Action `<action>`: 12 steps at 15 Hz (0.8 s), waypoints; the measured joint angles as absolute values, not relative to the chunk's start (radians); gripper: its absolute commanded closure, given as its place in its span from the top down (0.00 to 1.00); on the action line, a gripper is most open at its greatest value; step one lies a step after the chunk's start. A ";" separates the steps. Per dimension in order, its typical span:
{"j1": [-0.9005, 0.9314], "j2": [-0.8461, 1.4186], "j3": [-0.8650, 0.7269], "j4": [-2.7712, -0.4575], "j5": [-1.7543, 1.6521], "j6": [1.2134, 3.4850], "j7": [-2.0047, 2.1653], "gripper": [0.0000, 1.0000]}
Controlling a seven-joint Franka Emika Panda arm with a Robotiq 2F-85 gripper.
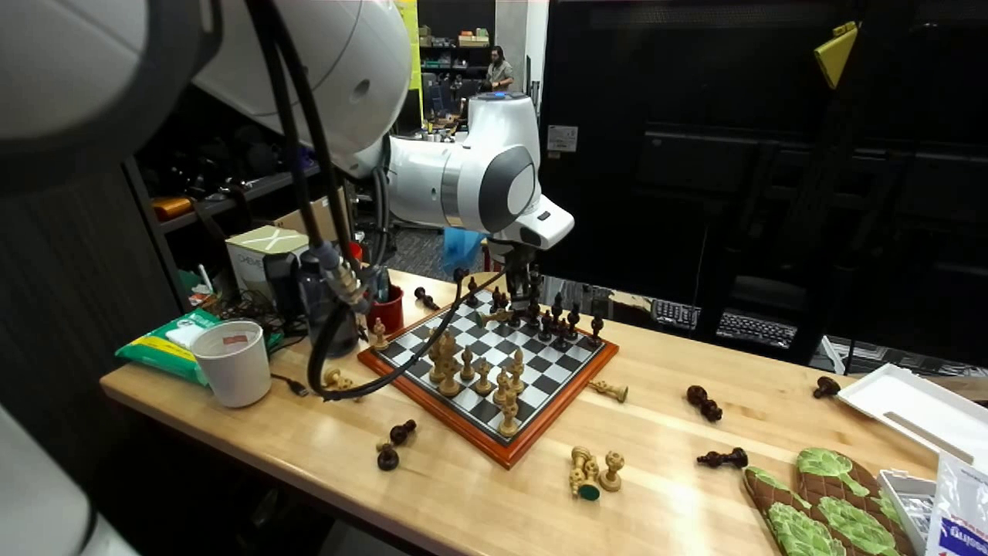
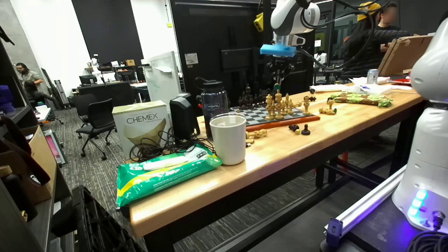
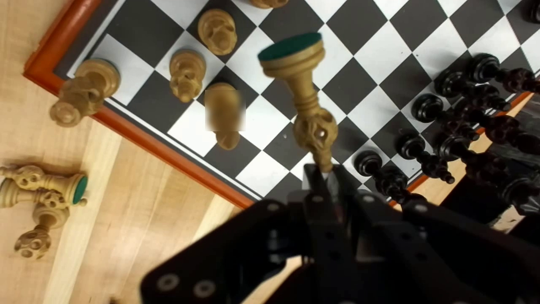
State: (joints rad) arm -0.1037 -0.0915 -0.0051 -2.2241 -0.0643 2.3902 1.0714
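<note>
Tan carved wood clenched in the gripper (image 3: 327,171): a chess piece (image 3: 311,120), pinched at its narrow top. In the wrist view, juts out ahead of the jaws, with only that tip caught between the two and with the flared base, green underneath, farthest from the grasp. Appears in an exterior view tipped well over, close to level, just to the side of the jaws and raised above the chessboard (image 1: 561,401). Near the jaws in the wrist view, toward one side of the board, a standing cluster of dark pieces (image 3: 427,107); toward the opposite side, upright tan pieces (image 3: 186,78), apart from the grasp. Past the board's edge, on the wooden table (image 3: 118,236), a huddle of loose tan pieces (image 3: 63,185), some on their sides. In both exterior views, a white cup (image 2: 228,140) and a green packet (image 2: 168,177) close together near the table's end, with a dark bottle (image 2: 215,103) close by and, well away, a quilted brown-and-green cloth (image 1: 845,516).
</note>
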 measured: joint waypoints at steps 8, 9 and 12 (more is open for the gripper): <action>-0.104 -0.083 -0.008 -2.224 -0.063 2.393 1.072 0.02; -0.104 -0.080 -0.011 -2.223 -0.058 2.395 1.076 0.02; -0.106 -0.057 -0.026 -2.206 -0.009 2.397 1.090 0.02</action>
State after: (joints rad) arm -0.1057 -0.0573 -0.0256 -2.2058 -0.0086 2.3971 1.0898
